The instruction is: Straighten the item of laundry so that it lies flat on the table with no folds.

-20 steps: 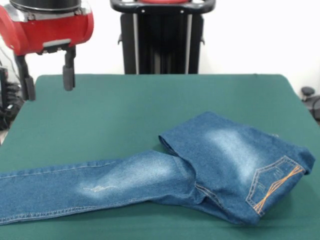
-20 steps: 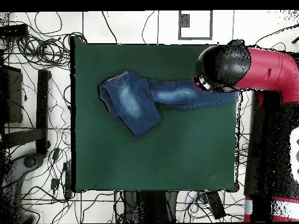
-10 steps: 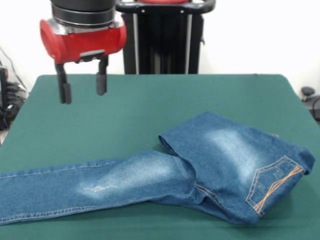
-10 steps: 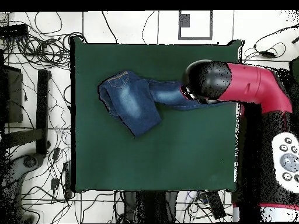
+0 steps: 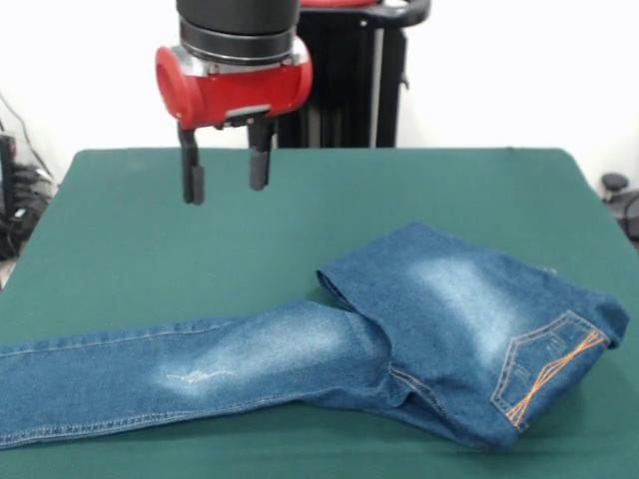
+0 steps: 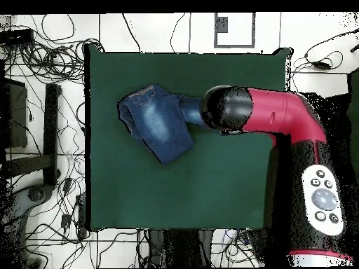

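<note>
My tool [image 5: 226,172] hangs above the green counter [image 5: 120,239], its two fingers apart and empty, clear of the cloth. The blue jeans [image 5: 329,339] lie toward the camera side, one leg stretched out and the upper part folded over itself. I judge this the approach step: next I need to lower onto the folded part and pull it flat.

Jeans [image 5: 399,329] folded over on green table [image 5: 300,200] — one leg outstretched.
</note>
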Motion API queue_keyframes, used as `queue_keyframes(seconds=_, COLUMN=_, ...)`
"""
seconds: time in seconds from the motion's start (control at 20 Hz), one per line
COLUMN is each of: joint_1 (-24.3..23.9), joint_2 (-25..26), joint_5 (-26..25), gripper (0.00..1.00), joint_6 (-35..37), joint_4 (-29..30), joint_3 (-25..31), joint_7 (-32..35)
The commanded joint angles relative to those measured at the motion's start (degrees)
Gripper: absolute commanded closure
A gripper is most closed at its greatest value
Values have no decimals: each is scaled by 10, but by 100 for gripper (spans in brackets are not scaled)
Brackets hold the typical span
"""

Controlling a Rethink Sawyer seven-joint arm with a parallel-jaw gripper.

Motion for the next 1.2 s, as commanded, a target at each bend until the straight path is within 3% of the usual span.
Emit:
queue_keyframes(seconds=0.05, joint_1=40, joint_2=16, joint_5=32, gripper=0, joint_6=-35, joint_4=96, joint_3=-12, joint_7=180)
queue_keyframes(seconds=1.2, joint_1=80, joint_2=29, joint_5=78, gripper=0, joint_6=-87, joint_4=113, joint_3=-57, joint_7=195)
